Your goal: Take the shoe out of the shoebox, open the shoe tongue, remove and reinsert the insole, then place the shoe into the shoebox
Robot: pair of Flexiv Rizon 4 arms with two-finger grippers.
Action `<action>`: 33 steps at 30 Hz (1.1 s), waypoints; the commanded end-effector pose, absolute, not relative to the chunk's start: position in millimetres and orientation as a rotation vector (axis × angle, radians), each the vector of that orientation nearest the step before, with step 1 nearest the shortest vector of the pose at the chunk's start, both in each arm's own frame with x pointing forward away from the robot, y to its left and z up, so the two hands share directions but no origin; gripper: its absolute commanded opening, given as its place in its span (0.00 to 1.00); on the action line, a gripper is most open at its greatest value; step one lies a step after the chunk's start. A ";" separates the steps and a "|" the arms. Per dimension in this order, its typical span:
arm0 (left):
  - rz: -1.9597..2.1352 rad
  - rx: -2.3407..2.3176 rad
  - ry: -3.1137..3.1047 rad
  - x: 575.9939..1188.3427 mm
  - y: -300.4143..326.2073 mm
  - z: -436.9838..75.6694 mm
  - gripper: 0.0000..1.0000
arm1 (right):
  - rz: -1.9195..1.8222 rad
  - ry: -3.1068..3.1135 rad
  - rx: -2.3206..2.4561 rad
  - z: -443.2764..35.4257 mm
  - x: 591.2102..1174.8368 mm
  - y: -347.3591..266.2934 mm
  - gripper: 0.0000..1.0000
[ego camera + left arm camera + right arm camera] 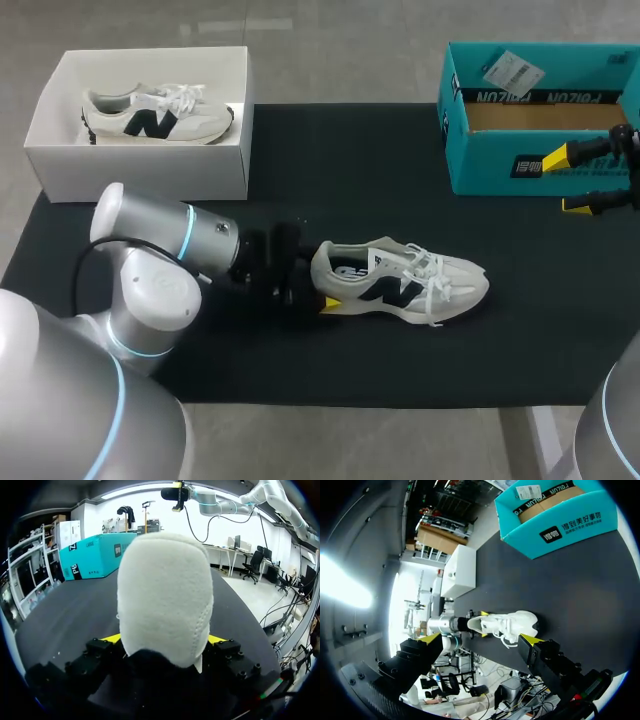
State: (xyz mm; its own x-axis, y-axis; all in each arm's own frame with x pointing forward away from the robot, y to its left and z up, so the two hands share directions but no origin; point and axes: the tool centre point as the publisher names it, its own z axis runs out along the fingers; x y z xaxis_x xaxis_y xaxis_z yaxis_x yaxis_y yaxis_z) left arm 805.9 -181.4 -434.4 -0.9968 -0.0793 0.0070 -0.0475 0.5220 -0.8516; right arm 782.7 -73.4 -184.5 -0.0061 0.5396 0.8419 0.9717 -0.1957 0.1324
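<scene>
Head view: the left end effector (320,284) grasps the heel of the white sneaker (400,282) on the black worktop (330,150). The right end effector (568,182) is released just beside the teal shoebox (500,165).

Left wrist view: the sneaker's (165,595) heel sits clamped between both fingertips (111,638).

Right wrist view: the sneaker (507,622) lies well ahead of the spread fingers (530,640).

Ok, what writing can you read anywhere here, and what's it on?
On the teal cardboard shoebox: upside-down "POIZON" lettering inside, a black side label reading "得物", a white tag too small or blurred to read.
On the white-and-black sneaker: a dark side logo, no readable words.
</scene>
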 end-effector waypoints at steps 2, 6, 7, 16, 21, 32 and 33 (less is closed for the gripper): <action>-1.508 -0.116 2.715 803.7 -182.3 -435.0 0.00 | -1.113 -1.563 -1.773 -184.6 782.2 -73.1 1.00; -1.508 -0.116 2.715 803.7 -182.3 -435.0 0.00 | -1.113 -1.563 -1.773 -184.6 782.2 -73.1 1.00; -1.508 -0.116 2.715 803.7 -182.3 -435.0 0.00 | -1.113 -1.563 -1.773 -184.6 782.2 -73.1 1.00; -1.508 -0.116 2.715 803.7 -182.3 -435.0 0.00 | -1.113 -1.563 -1.773 -184.6 782.2 -73.1 1.00; -1.508 -0.116 2.715 803.7 -182.3 -435.0 0.00 | -1.113 -1.563 -1.773 -184.6 782.2 -73.1 1.00; -1.508 -0.116 2.715 803.7 -182.3 -435.0 0.00 | -1.026 -1.580 -1.835 -182.6 790.2 -27.4 1.00; -1.508 -0.116 2.715 803.7 -182.3 -435.0 0.00 | -1.038 -1.560 -1.835 -182.6 789.5 -21.9 1.00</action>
